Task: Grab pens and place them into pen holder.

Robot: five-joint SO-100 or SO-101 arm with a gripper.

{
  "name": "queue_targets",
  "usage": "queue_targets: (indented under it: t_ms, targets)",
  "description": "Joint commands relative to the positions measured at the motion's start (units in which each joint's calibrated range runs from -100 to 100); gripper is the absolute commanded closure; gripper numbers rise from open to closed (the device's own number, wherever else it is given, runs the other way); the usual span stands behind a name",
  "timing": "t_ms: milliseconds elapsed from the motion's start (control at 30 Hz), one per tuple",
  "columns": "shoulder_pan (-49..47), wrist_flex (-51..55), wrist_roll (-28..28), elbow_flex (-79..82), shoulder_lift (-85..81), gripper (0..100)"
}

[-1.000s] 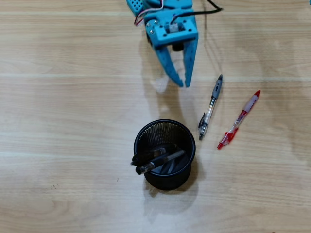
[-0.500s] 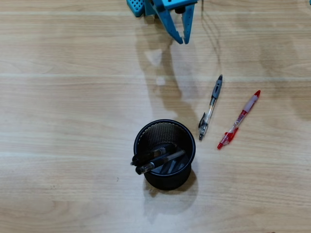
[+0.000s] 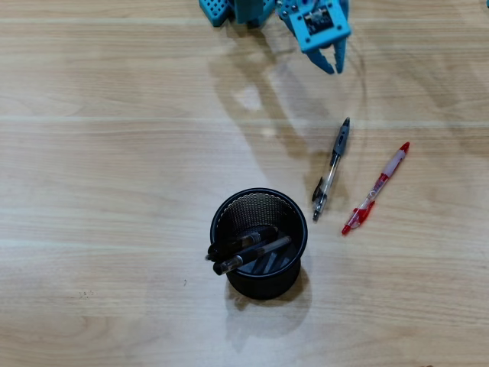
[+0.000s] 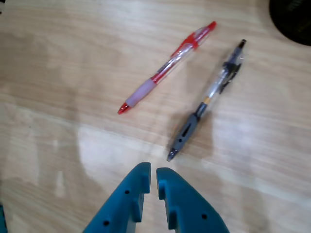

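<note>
A black mesh pen holder (image 3: 258, 264) stands on the wooden table and holds a few dark pens (image 3: 244, 252). A black pen (image 3: 331, 169) and a red pen (image 3: 376, 188) lie to its right in the overhead view. In the wrist view the black pen (image 4: 206, 101) and red pen (image 4: 167, 68) lie ahead of the jaws, and the holder's edge (image 4: 291, 17) shows at the top right. My blue gripper (image 3: 333, 64) hovers at the table's far side, above the black pen's tip. In the wrist view my gripper (image 4: 153, 171) is shut and empty, with only a thin slit between the fingers.
The arm's blue base (image 3: 229, 11) sits at the top edge of the overhead view. The wooden table (image 3: 107, 153) stretches bare to the left and below the holder.
</note>
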Motion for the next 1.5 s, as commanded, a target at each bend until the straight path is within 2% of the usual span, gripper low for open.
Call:
queue_targets:
  t_ms: [0, 367, 633, 800, 867, 1033, 1233, 1467]
  targets:
    - [-2.3, 0.14, -1.43, -10.21, 9.05, 98]
    - [0.42, 0.49, -2.24, -31.03, 34.76, 98]
    - [3.51, 14.18, -2.34, -44.64, 44.08, 98]
    - [5.05, 16.5, -2.34, -46.26, 45.0, 97]
    - [5.14, 16.5, -2.34, -46.26, 45.09, 94]
    - [4.87, 16.33, -2.34, -46.26, 45.09, 73]
    - [4.87, 15.9, -2.34, -46.8, 46.85, 75]
    - [4.14, 16.24, -2.34, -56.53, 56.43, 75]
